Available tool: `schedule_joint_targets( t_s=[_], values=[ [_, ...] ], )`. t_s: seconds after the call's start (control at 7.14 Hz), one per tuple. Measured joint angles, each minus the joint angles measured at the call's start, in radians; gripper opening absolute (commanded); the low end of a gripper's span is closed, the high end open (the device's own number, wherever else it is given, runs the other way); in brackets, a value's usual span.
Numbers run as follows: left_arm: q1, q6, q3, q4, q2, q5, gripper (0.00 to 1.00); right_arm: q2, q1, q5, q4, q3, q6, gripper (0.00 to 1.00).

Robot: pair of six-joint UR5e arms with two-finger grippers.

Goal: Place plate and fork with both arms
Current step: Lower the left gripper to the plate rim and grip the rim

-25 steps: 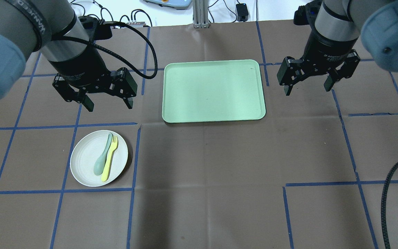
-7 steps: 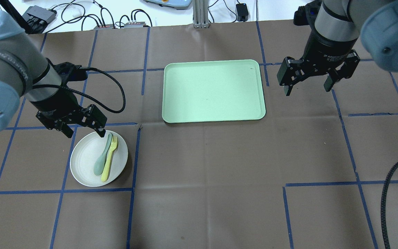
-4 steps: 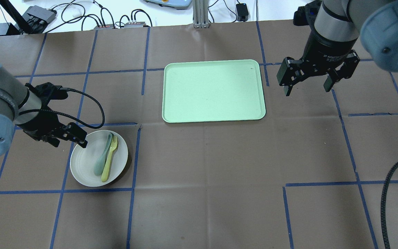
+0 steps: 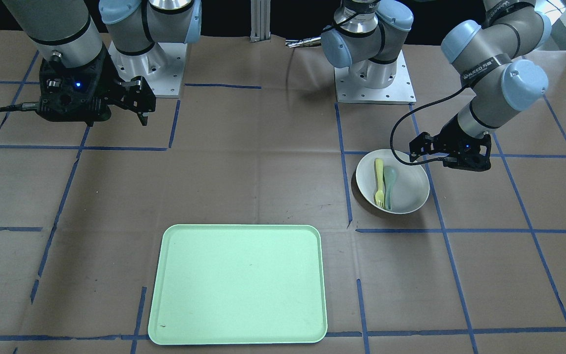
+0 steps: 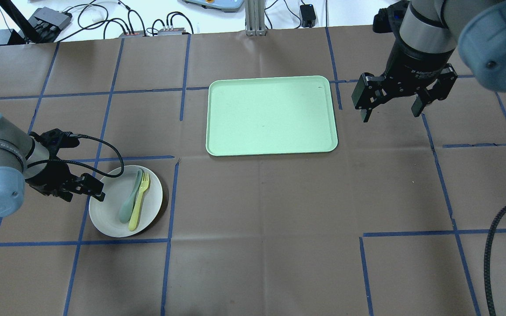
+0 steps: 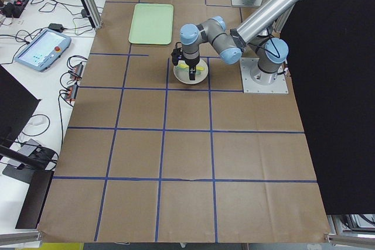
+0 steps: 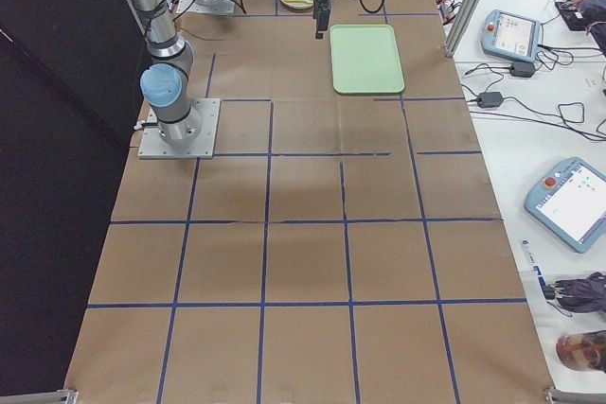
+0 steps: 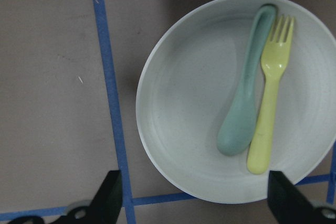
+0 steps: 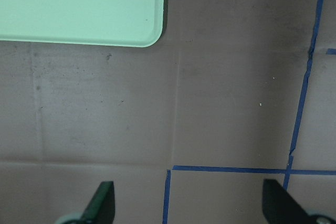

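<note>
Now at the pickup approach: left gripper (image 5: 82,193), spread and empty, hangs low at the edge of the plate (image 5: 108,213), which carries the fork (image 5: 140,202) and a spoon (image 5: 128,204) well apart from the tray (image 5: 270,115); next, likely straddle that rim and close; right gripper (image 5: 391,110) spread, empty.

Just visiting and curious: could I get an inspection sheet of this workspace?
Surface: brown paper table, blue tape grid.
Job's things: off-white plate on table; yellow fork lying in it.
Clutter: grey-green spoon beside fork; mint-green tray apart from plate.
Claws: left claw open at plate's edge; right claw open, beside tray.
Cables: black cable looping from left wrist.
Surroundings: touchscreen pendant beside table.
</note>
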Motion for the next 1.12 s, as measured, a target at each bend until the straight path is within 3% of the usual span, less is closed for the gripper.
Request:
schedule_joint_targets(
  t_s=[0.56, 0.98, 1.12],
  values=[
    [0.011, 0.021, -0.005, 0.078, -0.107, 0.0, 0.94, 0.0, 0.0, 0.0, 0.0, 0.0, 0.001, 1.0],
    [0.023, 0.017, -0.004, 0.09, -0.136, 0.0, 0.63, 0.0, 0.0, 0.0, 0.0, 0.0, 0.001, 1.0],
    [0.027, 0.014, -0.003, 0.091, -0.14, 0.0, 0.43, 0.0, 0.0, 0.0, 0.0, 0.0, 0.001, 1.0]
  ],
)
